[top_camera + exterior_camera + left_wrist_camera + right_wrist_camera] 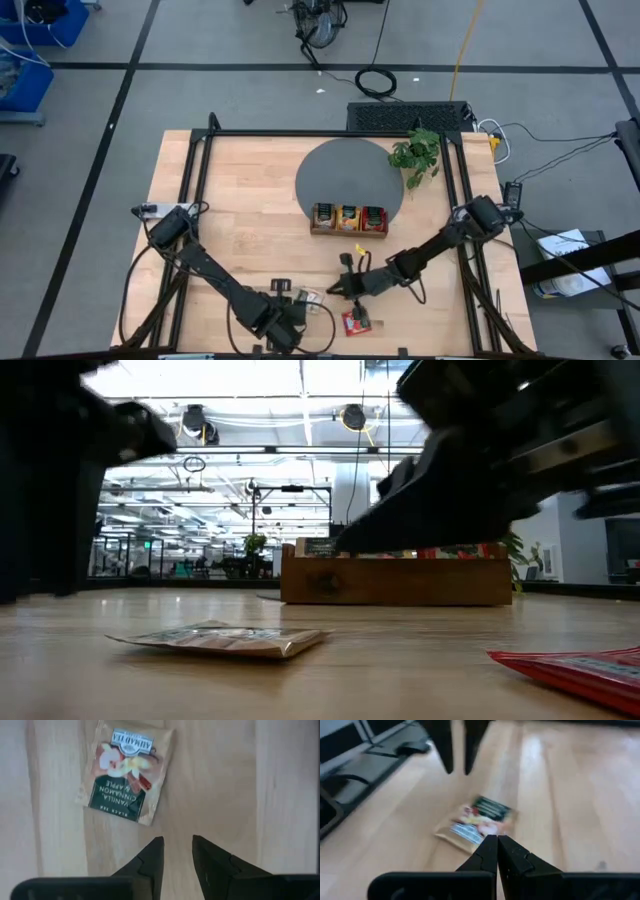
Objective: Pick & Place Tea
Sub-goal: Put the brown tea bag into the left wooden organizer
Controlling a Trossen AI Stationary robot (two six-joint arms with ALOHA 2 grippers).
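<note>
A beige-green tea sachet with a printed label lies flat on the wooden table near its front edge, also seen in the high view and the low view. My left gripper hangs above the table just beside it, pointing down, open, with nothing between its fingers. My right gripper reaches in from the right, nearly level, shut and empty, its tips close over the same sachet and clear of the table. A red sachet lies flat nearby.
A wooden tray with three slots holding sachets stands on a grey round mat at the table's middle. A small yellow tag on my right arm's cable shows in front of the tray. A potted plant stands at the back right.
</note>
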